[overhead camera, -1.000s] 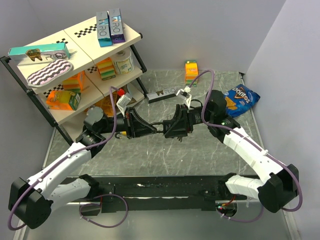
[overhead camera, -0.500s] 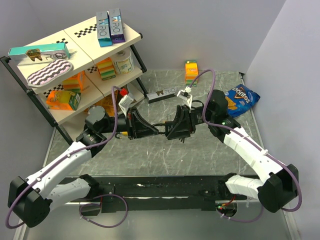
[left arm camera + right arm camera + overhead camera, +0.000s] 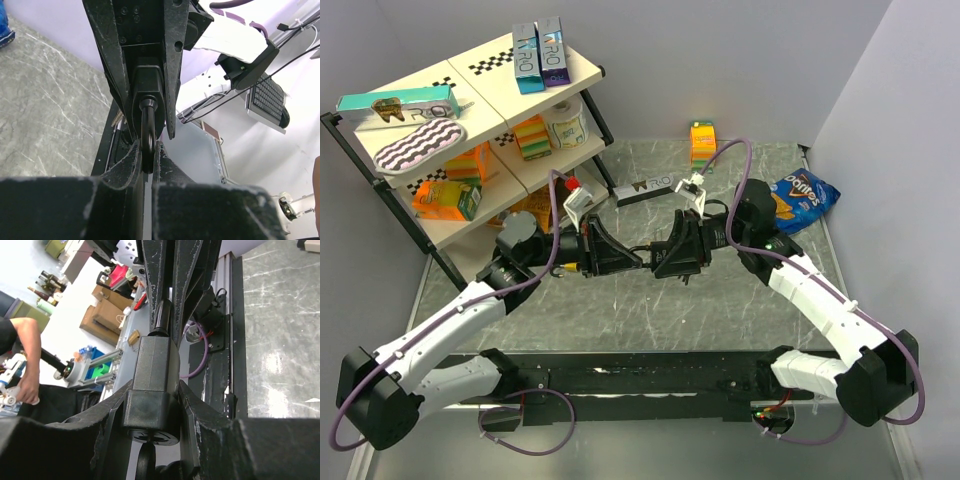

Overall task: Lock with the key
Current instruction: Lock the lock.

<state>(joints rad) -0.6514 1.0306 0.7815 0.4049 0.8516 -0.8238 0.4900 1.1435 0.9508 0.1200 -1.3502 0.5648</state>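
Note:
A black padlock (image 3: 650,262) hangs in the air between my two grippers above the middle of the table. My right gripper (image 3: 155,386) is shut on its black block body (image 3: 152,372). My left gripper (image 3: 147,161) is shut on its dark curved shackle (image 3: 147,135), and the body (image 3: 148,82) sits beyond between the right fingers. A dark rounded piece (image 3: 147,465) hangs at the body's keyhole end; I cannot tell what it is. No brass-yellow lock and no gold-brown key bunch shows in any view.
A tiered shelf (image 3: 380,185) with boxes stands at the back left. A flat grey and black box (image 3: 645,187), an orange carton (image 3: 702,140) and a blue chips bag (image 3: 798,200) lie at the back. A black rail (image 3: 640,375) runs along the near edge.
My left arm has shifted a little to the right, towards the right gripper. The right arm and the padlock have hardly moved.

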